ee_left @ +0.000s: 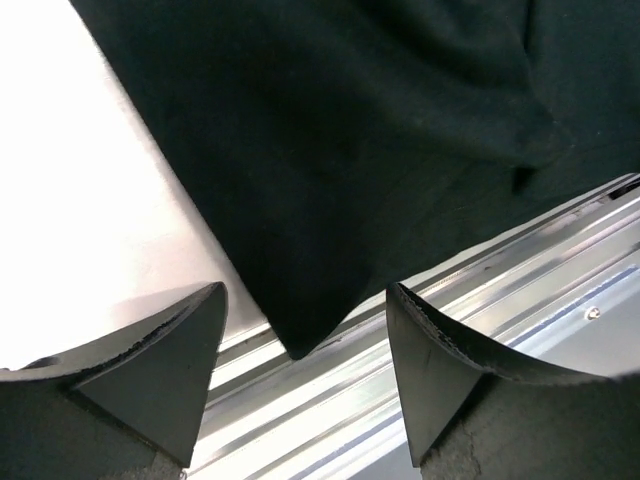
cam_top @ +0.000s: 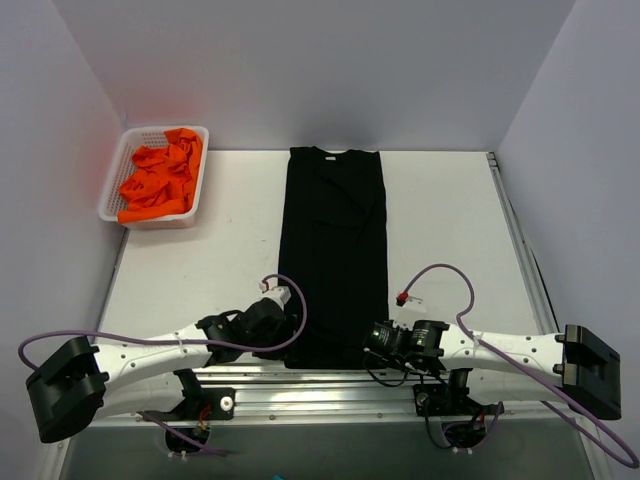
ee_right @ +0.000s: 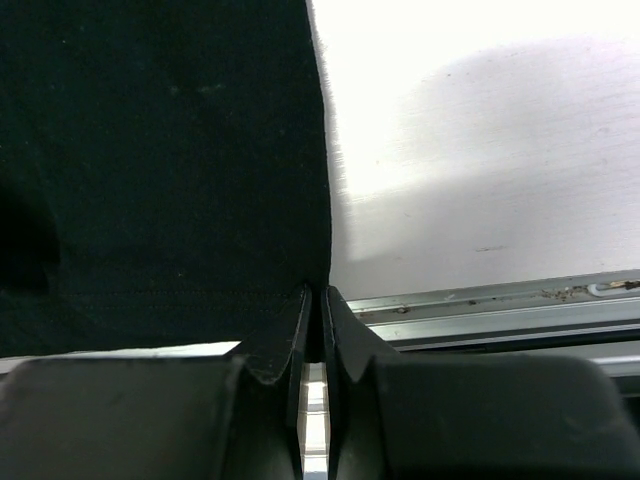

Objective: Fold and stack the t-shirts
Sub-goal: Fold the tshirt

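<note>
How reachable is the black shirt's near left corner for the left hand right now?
Probably yes. The left hand is open, and the black t-shirt has its near corner lying between the fingers, over the metal rail. Nothing sits in between, so closing should catch it.

black cloth short-sleeved t-shirt (cam_top: pixel 335 255): soft matt fabric, zero shine, faint stitched hem line up close
bright orange cloth t-shirts (cam_top: pixel 160 182): soft matt cloth too, properly crumpled
white plastic mesh basket (cam_top: pixel 198 190): hard plastic, perforated walls
white flat table top (cam_top: pixel 220 270): smooth, satin-ish, catches glare
silver metal rail (cam_top: pixel 330 385): brushed aluminium look, shiny, some brownish specks
left gripper (ee_left: pixel 305 292) fingers (ee_left: pixel 150 370): matt black, grainy, kinda ragged edges
right gripper (ee_right: pixel 313 295) fingers (ee_right: pixel 270 330): same matt black
white arm shells (cam_top: pixel 150 355): smooth plastic, slight gloss
</note>
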Controlling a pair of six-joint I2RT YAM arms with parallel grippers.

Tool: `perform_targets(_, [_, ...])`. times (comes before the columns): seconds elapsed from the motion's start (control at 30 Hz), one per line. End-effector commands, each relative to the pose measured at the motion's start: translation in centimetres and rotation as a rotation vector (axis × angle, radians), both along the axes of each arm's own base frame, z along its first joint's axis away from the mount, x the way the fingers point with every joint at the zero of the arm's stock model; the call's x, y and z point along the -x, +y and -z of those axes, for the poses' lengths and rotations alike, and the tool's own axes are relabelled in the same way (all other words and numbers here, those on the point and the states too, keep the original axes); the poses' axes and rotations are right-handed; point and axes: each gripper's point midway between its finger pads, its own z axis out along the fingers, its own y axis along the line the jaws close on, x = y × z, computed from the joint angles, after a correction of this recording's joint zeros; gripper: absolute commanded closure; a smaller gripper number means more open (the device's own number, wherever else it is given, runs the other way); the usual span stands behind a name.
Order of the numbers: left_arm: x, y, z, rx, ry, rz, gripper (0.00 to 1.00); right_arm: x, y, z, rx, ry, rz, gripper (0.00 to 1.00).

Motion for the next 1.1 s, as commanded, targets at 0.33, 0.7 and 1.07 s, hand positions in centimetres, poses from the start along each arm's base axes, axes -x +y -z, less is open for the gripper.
perform_targets(0.33, [-0.9,-1.6,1.8,-0.016,-0.013,-0.014,0.98,-1.1,-1.5,-1.7,0.041,-0.081,0.044,1.0])
perform_targets(0.7, [0.1,1.1,-5.4,0.029,-0.103,-0.04,0.98,-2.2,-1.0,-5.5,-0.018,-0.173,0.06,1.0])
perform_targets(1.07, [-4.7,0.2,-10.7,0.076,-0.263,-0.129,0.98,-7.8,2.2,-11.4,0.022,-0.414,0.064,1.0])
